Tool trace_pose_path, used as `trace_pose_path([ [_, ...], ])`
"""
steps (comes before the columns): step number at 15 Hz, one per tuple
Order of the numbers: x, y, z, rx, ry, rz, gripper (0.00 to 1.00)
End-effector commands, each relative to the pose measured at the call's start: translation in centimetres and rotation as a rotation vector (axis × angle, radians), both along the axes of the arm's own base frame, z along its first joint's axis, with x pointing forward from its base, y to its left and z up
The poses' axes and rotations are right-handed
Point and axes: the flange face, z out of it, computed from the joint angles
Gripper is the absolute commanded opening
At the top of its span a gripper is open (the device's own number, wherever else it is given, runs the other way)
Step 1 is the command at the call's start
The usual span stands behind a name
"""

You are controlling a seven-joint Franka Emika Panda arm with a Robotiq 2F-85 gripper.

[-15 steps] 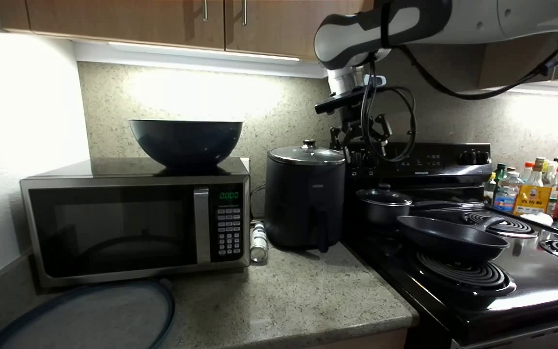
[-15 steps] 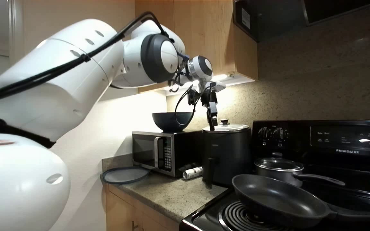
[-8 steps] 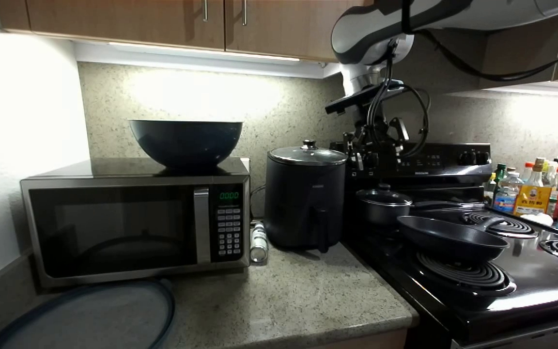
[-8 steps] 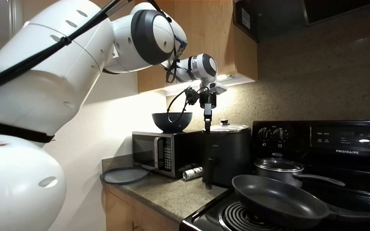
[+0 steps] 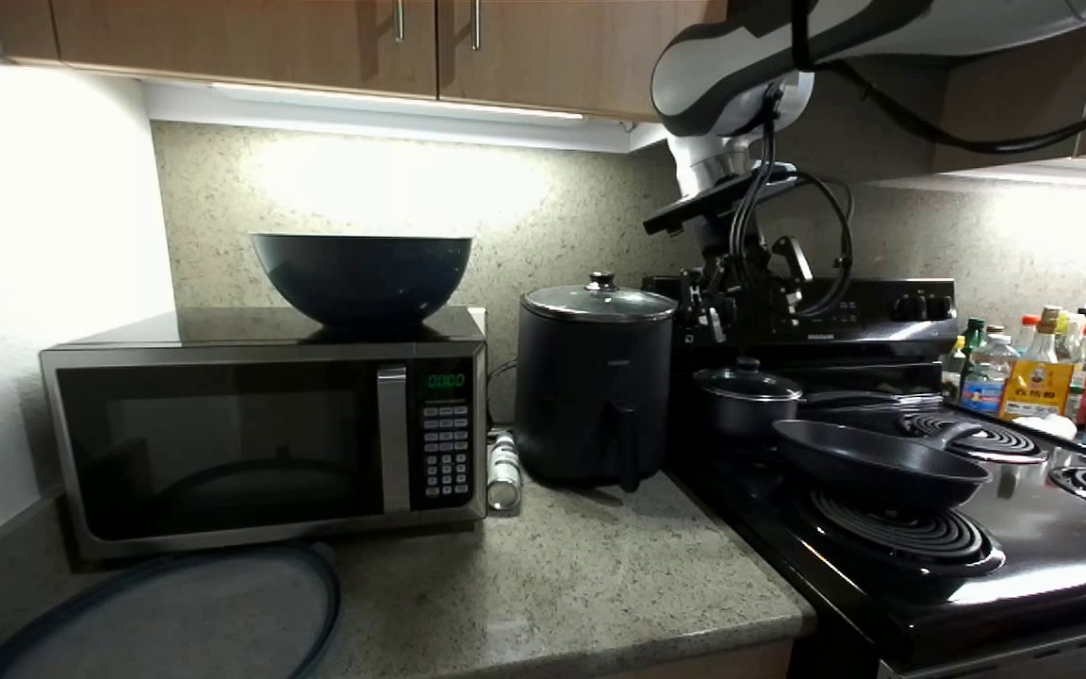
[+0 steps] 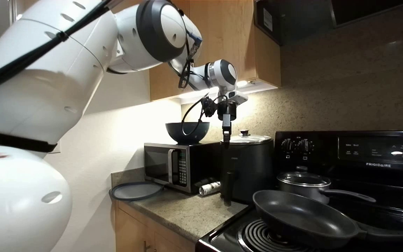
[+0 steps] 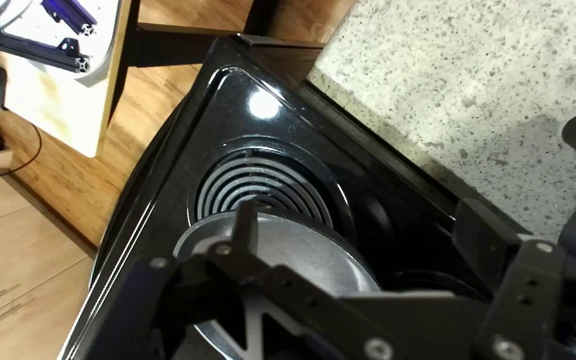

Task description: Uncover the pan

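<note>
Wrist view: gripper, jaws wide, nothing held; pan, lower centre of frame, no cover seen on it, partly over burner. Likely hazard: descending off-line, spread jaws could catch the pan's rim and skid it.

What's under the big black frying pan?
A round coil burner; part of it shows past the frying pan. The rest is covered by the pan, so I can't see whether anything else hides there.
</note>
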Motion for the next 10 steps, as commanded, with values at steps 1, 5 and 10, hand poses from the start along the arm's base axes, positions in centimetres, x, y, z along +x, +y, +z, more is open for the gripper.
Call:
trace_pose_path([
  [1,-4.0,-1.4,-0.2,0.077,-0.009,-0.121,1.0],
  [5,-7.1,-2.2,-1.9,0.207,0.001,-0.304,1.0],
  [10,-7.0,-3.2,-3.2,0.235,-0.007,-0.335,1.0],
])
